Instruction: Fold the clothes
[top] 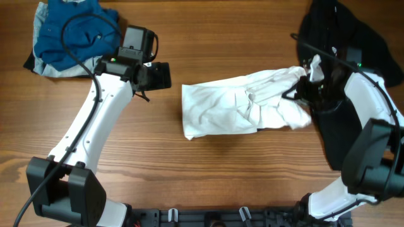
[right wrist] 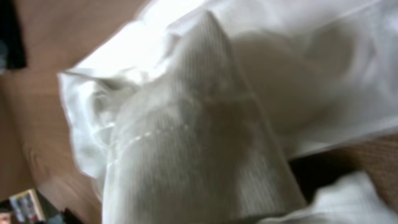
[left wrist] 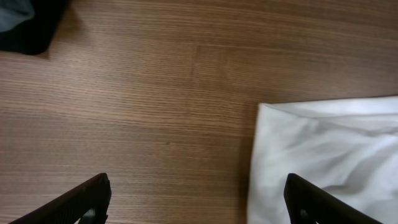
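Observation:
The clothes lie in three places. A white garment [top: 230,104] sits crumpled mid-table, its right end pulled up to my right gripper [top: 303,88], which is shut on that bunched end. In the right wrist view the white fabric [right wrist: 199,137] fills the frame and hides the fingers. My left gripper [top: 165,75] hovers open just left of the garment's left edge. In the left wrist view its fingers [left wrist: 84,200] stand wide apart over bare wood, with the white garment [left wrist: 329,155] under the right one. A blue pile [top: 69,31] lies at the far left, and a black shirt [top: 341,38] at the far right.
The wooden table [top: 208,170] shows bare wood in front of the garment. A black cable [top: 82,47] loops over the blue pile to the left arm. The black shirt lies under and beside the right arm [top: 372,126]. Dark cloth [left wrist: 25,25] shows in the left wrist view's corner.

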`<control>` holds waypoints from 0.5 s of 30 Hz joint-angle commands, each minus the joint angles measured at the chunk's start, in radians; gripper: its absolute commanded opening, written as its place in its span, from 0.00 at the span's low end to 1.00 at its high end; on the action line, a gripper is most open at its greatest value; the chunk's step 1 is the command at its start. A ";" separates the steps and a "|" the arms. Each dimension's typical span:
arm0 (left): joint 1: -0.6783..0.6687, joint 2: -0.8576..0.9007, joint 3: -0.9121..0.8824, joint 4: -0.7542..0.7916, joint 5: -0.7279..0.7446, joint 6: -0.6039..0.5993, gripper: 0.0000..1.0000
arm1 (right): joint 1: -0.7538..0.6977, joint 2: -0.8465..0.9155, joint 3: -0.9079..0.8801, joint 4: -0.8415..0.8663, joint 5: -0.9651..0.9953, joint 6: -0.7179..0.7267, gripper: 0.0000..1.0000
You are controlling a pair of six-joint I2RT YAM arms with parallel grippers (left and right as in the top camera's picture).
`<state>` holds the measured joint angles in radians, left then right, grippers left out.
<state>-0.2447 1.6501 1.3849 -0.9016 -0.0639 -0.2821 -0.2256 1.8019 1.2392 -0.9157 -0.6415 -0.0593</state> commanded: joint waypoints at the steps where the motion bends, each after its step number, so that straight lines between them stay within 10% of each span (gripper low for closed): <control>1: 0.035 -0.006 0.010 -0.002 -0.020 0.016 0.89 | 0.104 -0.055 0.111 -0.070 -0.002 -0.042 0.04; 10: 0.049 -0.006 0.009 -0.010 -0.021 0.017 0.90 | 0.596 -0.058 0.137 0.067 0.164 0.247 0.05; 15: 0.053 -0.005 0.008 -0.013 -0.026 0.017 0.90 | 0.816 -0.008 0.137 0.175 0.231 0.332 0.25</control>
<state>-0.2008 1.6501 1.3849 -0.9134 -0.0746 -0.2821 0.5098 1.7588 1.3621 -0.7643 -0.4686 0.1890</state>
